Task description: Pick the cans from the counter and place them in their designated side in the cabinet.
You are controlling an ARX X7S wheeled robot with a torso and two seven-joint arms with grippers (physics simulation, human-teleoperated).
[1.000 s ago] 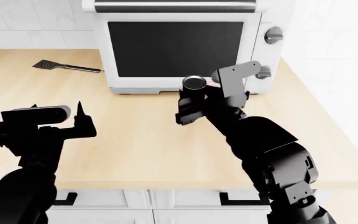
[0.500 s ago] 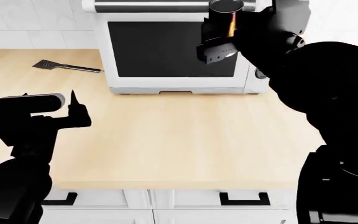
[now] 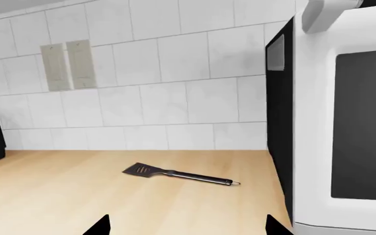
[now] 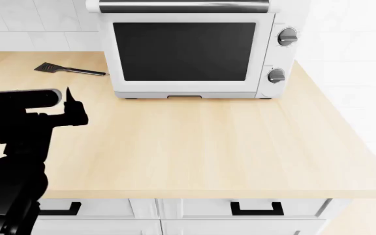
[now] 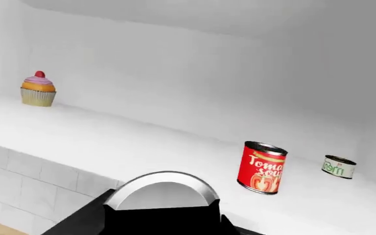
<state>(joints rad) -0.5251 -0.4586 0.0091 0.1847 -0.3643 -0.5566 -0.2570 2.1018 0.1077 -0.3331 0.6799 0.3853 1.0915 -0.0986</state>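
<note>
The left gripper (image 4: 70, 105) hovers empty over the light beige wood-look counter (image 4: 195, 147), its fingertips (image 3: 103, 224) apart. In the right wrist view, a metal-topped dark can (image 5: 163, 196) sits clamped in the right gripper before a white cabinet shelf (image 5: 135, 147). A good placement probably sets it upright near the red tomato-soup can (image 5: 261, 168), clear of the pink-frosted cupcake (image 5: 37, 89) at the far side.

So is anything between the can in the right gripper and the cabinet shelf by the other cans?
Nothing visible blocks it. The held can faces bare white shelf; the red can and small white can stand off to one side, the cupcake far opposite.

Bright, even, sharp; perhaps overexposed whites.
</note>
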